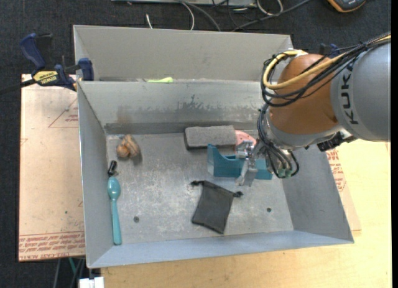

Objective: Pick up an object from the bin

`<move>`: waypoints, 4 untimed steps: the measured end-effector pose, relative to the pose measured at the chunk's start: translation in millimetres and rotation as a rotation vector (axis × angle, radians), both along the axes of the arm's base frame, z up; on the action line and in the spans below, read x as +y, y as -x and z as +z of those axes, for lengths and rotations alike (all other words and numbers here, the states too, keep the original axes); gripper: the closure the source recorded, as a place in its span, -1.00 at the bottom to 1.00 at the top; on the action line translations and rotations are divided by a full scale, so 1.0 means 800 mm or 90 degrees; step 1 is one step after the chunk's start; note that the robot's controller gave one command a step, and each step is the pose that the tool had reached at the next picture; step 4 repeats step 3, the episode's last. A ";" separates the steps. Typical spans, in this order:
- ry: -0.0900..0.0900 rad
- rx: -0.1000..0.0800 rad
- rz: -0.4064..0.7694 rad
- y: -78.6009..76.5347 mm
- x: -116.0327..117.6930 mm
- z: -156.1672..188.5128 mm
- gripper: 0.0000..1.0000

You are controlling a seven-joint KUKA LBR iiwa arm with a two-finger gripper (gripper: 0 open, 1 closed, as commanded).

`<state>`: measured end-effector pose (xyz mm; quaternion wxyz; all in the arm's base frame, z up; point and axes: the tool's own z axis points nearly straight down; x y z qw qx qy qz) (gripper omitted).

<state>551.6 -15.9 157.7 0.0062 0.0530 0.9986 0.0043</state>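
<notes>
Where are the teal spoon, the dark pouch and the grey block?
teal spoon [115, 214]: camera view, on its handle.
dark pouch [212, 209]: camera view, on its middle.
grey block [208, 136]: camera view, on its top face.

Camera, one: we look down from above into the grey metal bin [161, 175], tilted slightly toward its far wall. We stand far enough back that the whole bin sits in frame; the arm [367, 94] enters from the view's right.

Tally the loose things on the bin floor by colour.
Teal: 2 (spoon, box)
Grey: 1 (block)
Dark: 2 (pouch, small clip)
Pink: 1 (scrap)
Brown: 1 (lump)
Total: 7
</notes>
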 end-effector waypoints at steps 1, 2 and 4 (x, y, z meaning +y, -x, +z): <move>0.000 0.003 0.000 0.001 0.000 0.020 1.00; -0.001 0.003 0.000 0.001 0.000 0.040 1.00; -0.001 0.006 0.000 0.002 0.001 0.088 1.00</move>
